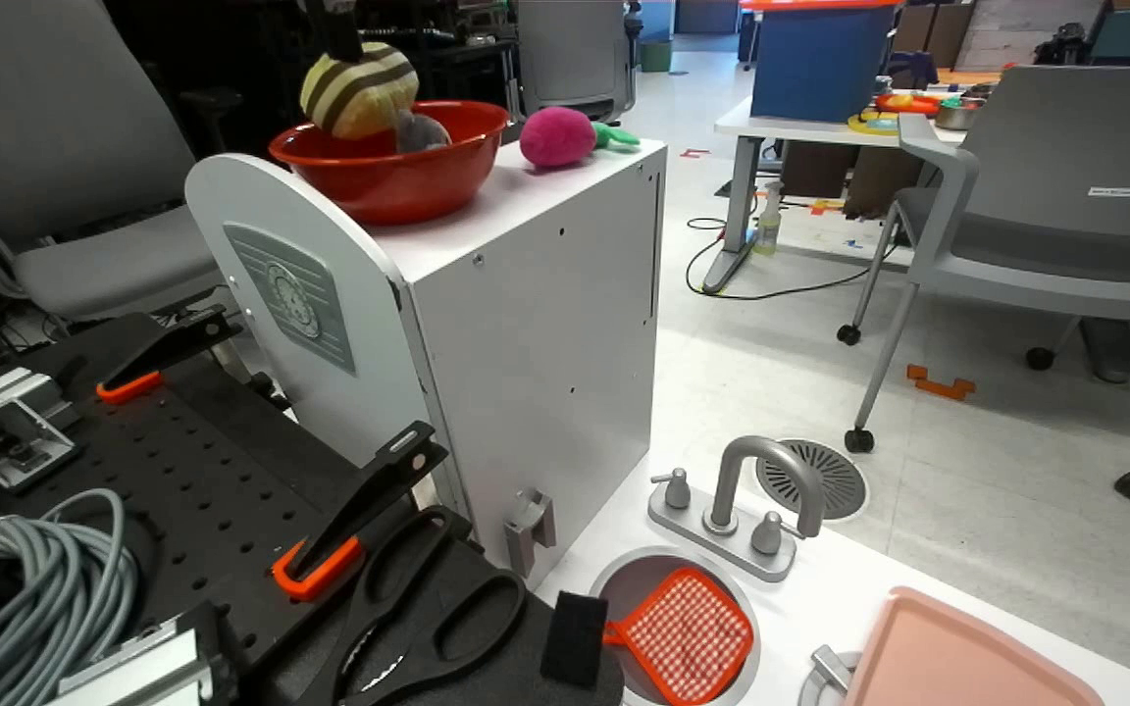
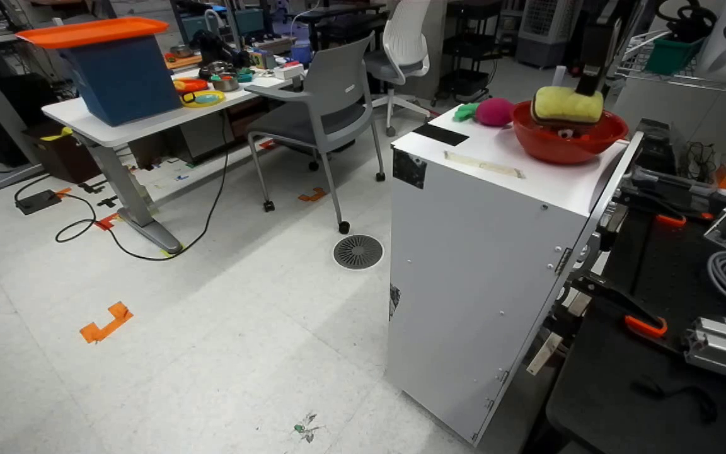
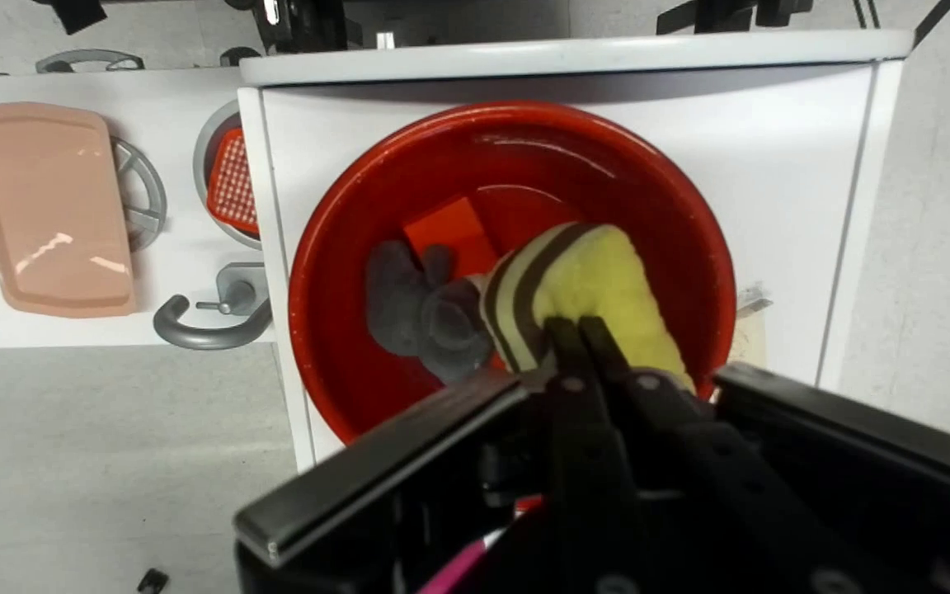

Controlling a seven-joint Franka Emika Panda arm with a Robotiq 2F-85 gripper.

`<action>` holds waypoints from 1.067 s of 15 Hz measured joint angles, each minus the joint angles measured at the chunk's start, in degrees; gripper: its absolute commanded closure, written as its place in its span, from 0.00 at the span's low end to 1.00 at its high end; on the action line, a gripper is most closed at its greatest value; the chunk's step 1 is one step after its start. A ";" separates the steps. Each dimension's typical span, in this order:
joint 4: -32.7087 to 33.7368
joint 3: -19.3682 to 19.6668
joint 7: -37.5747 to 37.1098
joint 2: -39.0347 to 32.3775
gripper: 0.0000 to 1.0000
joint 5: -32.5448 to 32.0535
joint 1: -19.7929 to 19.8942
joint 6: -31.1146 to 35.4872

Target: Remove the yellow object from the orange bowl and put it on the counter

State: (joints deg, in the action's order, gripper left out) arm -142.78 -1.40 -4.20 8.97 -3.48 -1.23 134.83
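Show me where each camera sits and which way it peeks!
In an exterior view: high by the sink, looking across the counter; jaws at the top.
In an exterior view: high by the tape strip, looking down at the counter; jaws top right.
Wrist view: behind the jaws, looking into the orange bowl; jaws show, shut on the yellow object.
Both exterior views share the pink ball.

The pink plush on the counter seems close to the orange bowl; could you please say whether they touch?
Apart: in an exterior view, white counter shows between the pink plush and the orange bowl.
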 measured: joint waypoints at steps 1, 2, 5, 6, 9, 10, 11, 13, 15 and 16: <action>-0.42 -0.03 -0.76 0.85 0.99 -0.21 0.00 0.00; -0.88 -0.03 -1.64 1.71 0.99 -0.51 0.00 0.00; -2.48 -0.03 -5.35 4.17 0.99 -1.76 0.23 0.00; -3.01 -0.03 -6.80 4.85 0.99 -2.17 0.50 0.00; -4.57 -0.04 -10.57 6.65 0.99 -3.01 2.05 -0.01; -5.05 -0.04 -11.68 7.12 0.99 -3.33 2.71 -0.08; -5.51 -0.04 -12.69 7.54 0.99 -3.73 3.40 -0.13; -6.47 -0.03 -14.45 8.36 0.99 -4.16 4.82 -0.19; -7.55 0.03 -15.77 9.52 0.99 -4.17 6.35 -0.20; -8.14 0.07 -16.38 10.27 0.99 -4.17 7.13 -0.20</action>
State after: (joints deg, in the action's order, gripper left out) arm -150.92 -1.33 -20.58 19.25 -7.66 5.89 134.63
